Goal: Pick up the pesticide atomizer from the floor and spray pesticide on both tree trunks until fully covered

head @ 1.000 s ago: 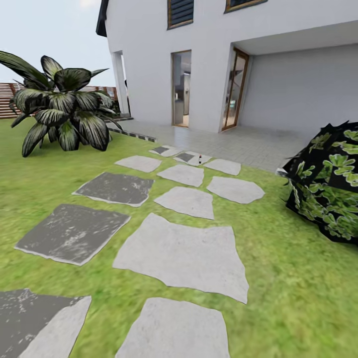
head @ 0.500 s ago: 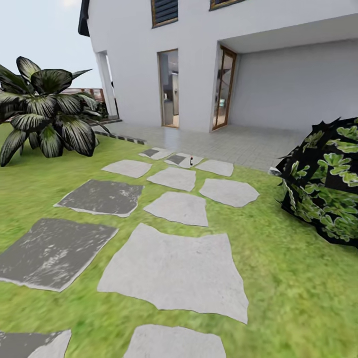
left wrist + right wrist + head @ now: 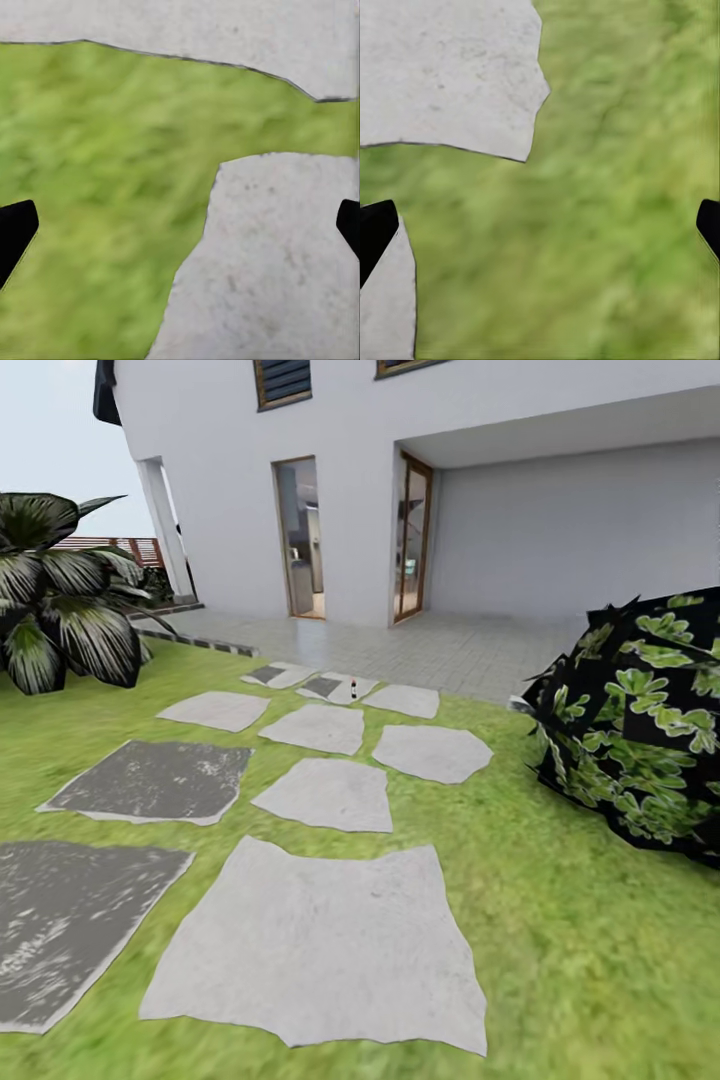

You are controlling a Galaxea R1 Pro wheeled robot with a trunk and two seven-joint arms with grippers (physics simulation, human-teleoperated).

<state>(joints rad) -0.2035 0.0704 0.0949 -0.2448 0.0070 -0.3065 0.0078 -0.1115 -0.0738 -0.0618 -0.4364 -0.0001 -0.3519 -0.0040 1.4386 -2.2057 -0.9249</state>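
Nothing is being sprayed yet — the small red-capped atomizer is standing far off on a paving stone near the house's patio edge. Both grippers — left, right — are hanging wide apart, empty, over grass.

— Left arm's black two-fingered gripper?
— Spread wide: one dark fingertip at one edge of the left wrist view, the other at the opposite edge. Nothing between them. Pointed down.

— And the right arm's black two-fingered gripper?
— Same pose. Fingertips far apart at opposite edges of the right wrist view, gap bare, aimed downward too.

— Arms, wrists?
— Can't be judged from these views; just the tips.
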